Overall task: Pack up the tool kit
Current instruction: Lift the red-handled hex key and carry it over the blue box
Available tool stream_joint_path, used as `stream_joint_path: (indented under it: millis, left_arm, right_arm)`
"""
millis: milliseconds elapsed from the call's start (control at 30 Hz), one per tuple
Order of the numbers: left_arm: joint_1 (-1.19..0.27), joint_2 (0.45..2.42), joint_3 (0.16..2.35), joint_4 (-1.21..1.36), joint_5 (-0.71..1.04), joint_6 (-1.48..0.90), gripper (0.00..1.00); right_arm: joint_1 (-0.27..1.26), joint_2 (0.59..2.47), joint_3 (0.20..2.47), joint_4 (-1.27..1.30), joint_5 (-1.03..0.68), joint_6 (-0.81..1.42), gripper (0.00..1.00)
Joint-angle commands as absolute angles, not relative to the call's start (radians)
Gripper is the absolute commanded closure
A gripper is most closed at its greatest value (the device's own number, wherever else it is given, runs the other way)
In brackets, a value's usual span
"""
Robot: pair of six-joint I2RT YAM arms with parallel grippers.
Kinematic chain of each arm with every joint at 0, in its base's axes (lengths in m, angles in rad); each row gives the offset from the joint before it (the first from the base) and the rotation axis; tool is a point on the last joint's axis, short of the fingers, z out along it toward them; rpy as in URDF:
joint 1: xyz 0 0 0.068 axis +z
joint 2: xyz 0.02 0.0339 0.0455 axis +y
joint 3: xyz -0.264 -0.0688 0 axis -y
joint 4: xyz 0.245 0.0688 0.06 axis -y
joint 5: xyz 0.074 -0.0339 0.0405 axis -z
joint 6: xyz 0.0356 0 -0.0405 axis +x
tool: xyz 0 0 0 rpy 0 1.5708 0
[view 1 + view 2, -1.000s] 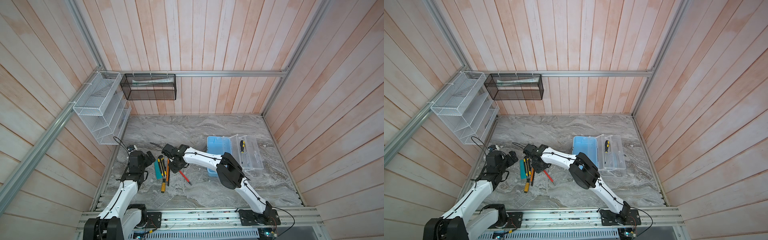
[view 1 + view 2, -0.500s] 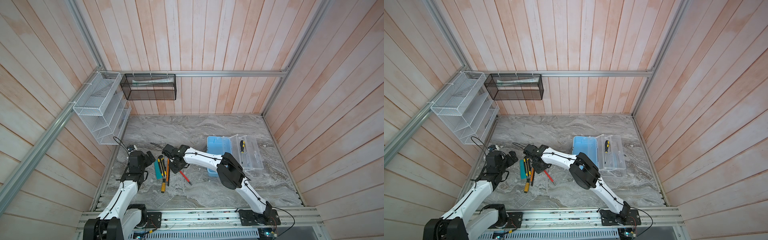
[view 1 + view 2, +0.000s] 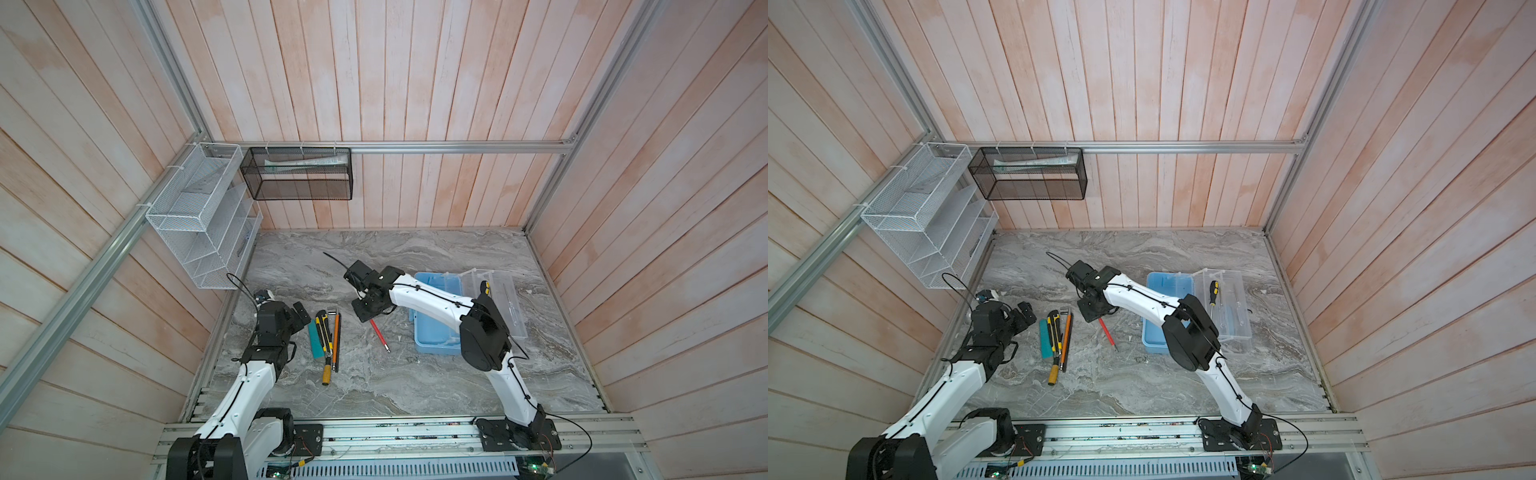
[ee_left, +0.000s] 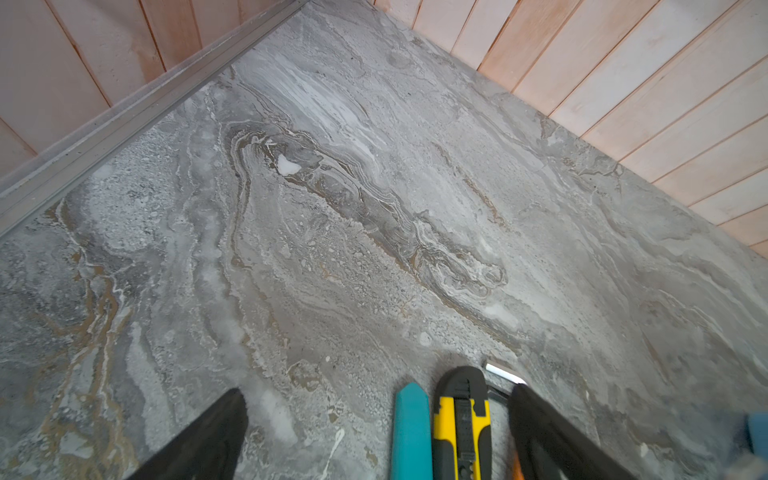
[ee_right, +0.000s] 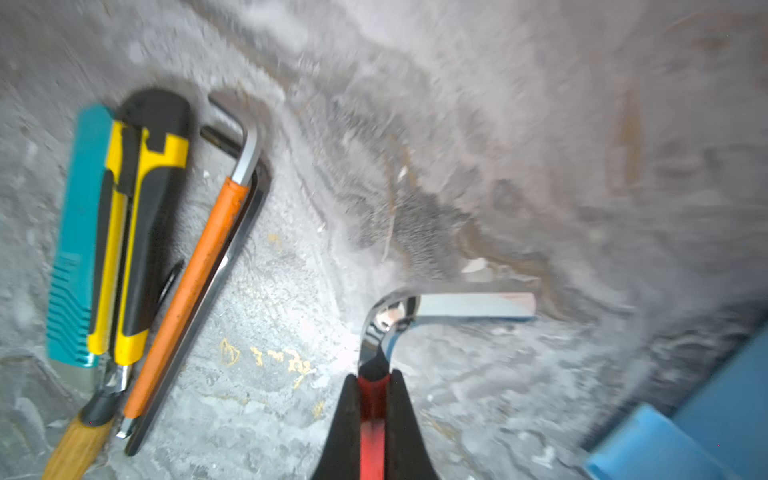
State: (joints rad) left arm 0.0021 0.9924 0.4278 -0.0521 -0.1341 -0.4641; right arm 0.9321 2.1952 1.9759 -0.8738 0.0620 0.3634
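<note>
Since a second before, the right gripper (image 3: 370, 315) had shifted right and a little farther back, taking the red-sleeved hex key (image 3: 380, 336) away from the row of tools on the left. Its jaws were closed on the red sleeve, with the chrome bend sticking out past the fingertips. Whether the key's lower end touched the marble table (image 3: 415, 386) could not be told.

The left gripper (image 4: 376, 399) hung at the near left with its fingers spread wide, holding nothing. It was just left of the teal cutter (image 3: 316, 338), the yellow-black utility knife (image 3: 323, 330) and the orange-sleeved hex key (image 3: 336, 336).

The tool kit (image 3: 434, 332) lay open on the right side of the table. Its clear lid was folded out to the right, and a yellow-handled screwdriver (image 3: 484, 289) lay in that clear part.
</note>
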Motion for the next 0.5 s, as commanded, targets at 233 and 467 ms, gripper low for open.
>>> stream_joint_path:
  millis: [233, 467]
  left_arm:
    - [0.012, 0.983, 0.411, -0.038, -0.121, -0.465, 0.00]
    - [0.012, 0.984, 0.412, -0.038, -0.119, -0.464, 0.00]
  right_arm:
    - [0.791, 1.929, 1.794, -0.820, 0.203, 0.415, 1.00]
    - [0.715, 1.745, 1.529, -0.672, 0.235, 0.486, 1.00]
